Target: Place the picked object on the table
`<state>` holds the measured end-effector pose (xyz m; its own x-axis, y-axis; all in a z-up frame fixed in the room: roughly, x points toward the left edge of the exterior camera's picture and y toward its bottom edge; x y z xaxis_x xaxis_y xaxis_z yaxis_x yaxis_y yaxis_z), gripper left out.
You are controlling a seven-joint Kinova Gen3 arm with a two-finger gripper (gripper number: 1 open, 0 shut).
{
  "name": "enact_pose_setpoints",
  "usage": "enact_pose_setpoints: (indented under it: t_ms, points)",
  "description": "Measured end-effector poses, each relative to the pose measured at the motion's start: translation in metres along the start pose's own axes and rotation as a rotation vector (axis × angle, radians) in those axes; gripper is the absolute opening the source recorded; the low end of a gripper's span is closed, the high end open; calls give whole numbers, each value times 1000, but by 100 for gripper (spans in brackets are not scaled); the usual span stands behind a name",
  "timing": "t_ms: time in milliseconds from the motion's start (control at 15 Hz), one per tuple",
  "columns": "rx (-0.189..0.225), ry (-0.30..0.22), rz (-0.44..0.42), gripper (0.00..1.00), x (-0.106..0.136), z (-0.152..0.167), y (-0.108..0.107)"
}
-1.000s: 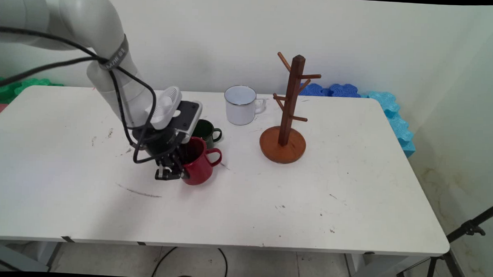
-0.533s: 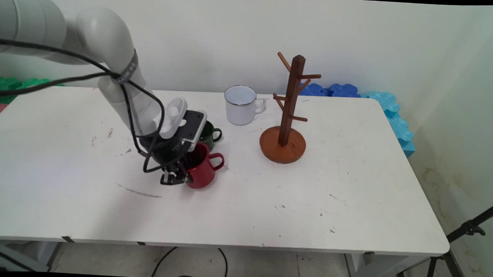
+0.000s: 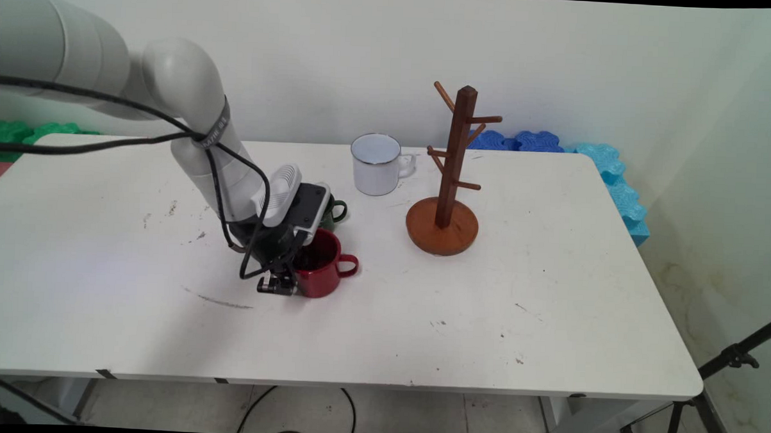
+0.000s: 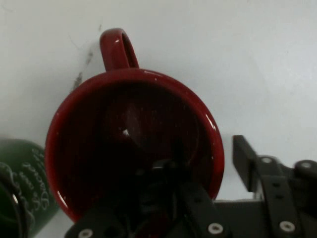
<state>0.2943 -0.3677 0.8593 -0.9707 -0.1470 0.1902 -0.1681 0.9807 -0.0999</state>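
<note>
Arm reaches in from upper left, cables trailing, wrist pitched down over the left-centre of the white table. Gripper sits low at the rim of a red mug, which stands upright on the table with its handle pointing to the picture's right in the main view. Hand view looks straight down into the red mug: dark glossy interior, handle at the top of that picture. One finger is inside the cup against the near wall; the other finger is outside the wall, with a visible gap between it and the rim. The gripper thus straddles the mug wall, jaws spread and not pressed on it; the mug rests on the table, not gripped. A dark green mug stands just behind the red one, mostly hidden by the wrist in the main view, only its handle and a bit of wall showing; in the hand view the green mug shows at the lower left edge, just beside the red one, whether touching I cannot tell. Farther back, a white enamel mug stands upright, handle to the right. Right of it, well apart from the gripper, a wooden mug tree with bare pegs on a round base.
</note>
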Motion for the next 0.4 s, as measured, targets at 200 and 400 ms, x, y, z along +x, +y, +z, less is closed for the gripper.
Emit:
enact_pose_setpoints:
  t_ms: [200,400]
  points:
    - [-1,9,5,100,0,3,1]
    - [-2,29,6,100,2,-1,2]
